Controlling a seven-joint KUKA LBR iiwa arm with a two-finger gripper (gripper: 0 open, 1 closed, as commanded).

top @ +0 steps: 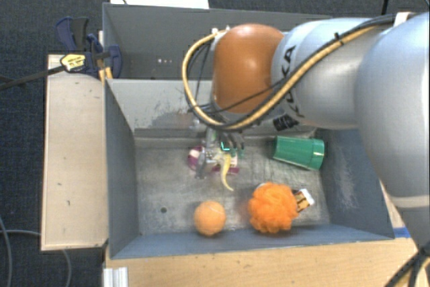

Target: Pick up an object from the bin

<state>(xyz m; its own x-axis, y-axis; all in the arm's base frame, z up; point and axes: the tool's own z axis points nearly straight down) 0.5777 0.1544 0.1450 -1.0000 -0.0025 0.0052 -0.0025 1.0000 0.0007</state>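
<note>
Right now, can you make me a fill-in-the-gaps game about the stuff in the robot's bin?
The cup lying on its side at the right end of the bin is ____. The smooth little ball by the front wall is coloured ____. In the camera view, the fluffy orange pom-pom lies to the ____ of that ball.
Missing words: green; orange; right.
</note>
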